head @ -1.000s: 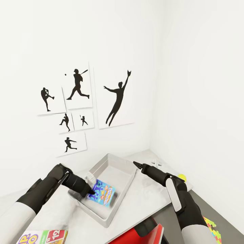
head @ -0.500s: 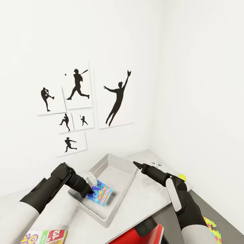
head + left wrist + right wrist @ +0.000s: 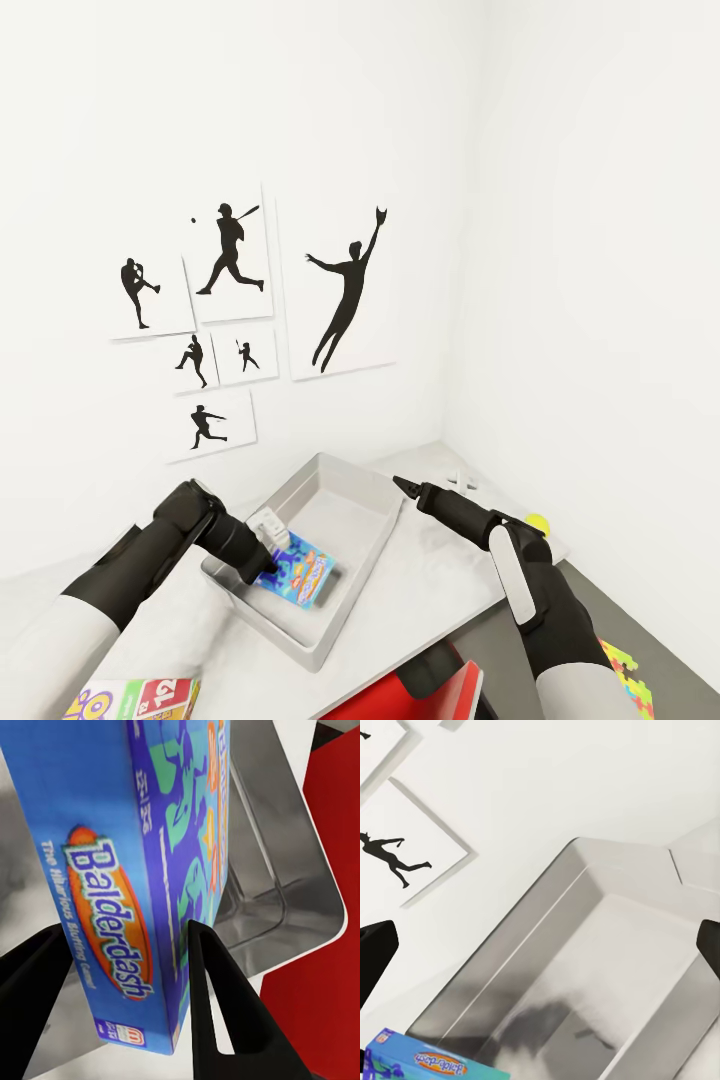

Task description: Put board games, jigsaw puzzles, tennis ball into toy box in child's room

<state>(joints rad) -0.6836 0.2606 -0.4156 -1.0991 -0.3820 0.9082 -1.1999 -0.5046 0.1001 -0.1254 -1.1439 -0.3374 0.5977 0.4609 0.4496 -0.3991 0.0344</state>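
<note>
Roughly, left to right in the head view:

SKIP-BO box (image 3: 135, 698): at about 7 o'clock on the table (image 3: 180, 640), cut by the lower edge.

Left gripper (image 3: 268, 572): reaching down into the toy box (image 3: 345, 590), its two black fingers (image 3: 217, 1012) clamped on either side of the blue board game (image 3: 300, 574).

Blue board game: printed "Balderdash", held tilted inside the toy box near its 8 o'clock end; whether its lower edge touches the floor of the box is hard to tell.

Toy box: grey, open-topped, lying slantwise at the table's middle, bare from its centre toward 1 o'clock.

Wall pictures (image 3: 340, 290): black baseball silhouettes, at 11 o'clock above the table.

Right gripper (image 3: 403, 486): hovering over the toy box's 2 o'clock rim, holding nothing, fingertips spread wide in the right wrist view.

Tennis ball (image 3: 538, 522): yellow, at 4 o'clock behind the right arm.

Jigsaw puzzle (image 3: 625, 668): multicoloured, at 5 o'clock on the lower dark section.
</note>
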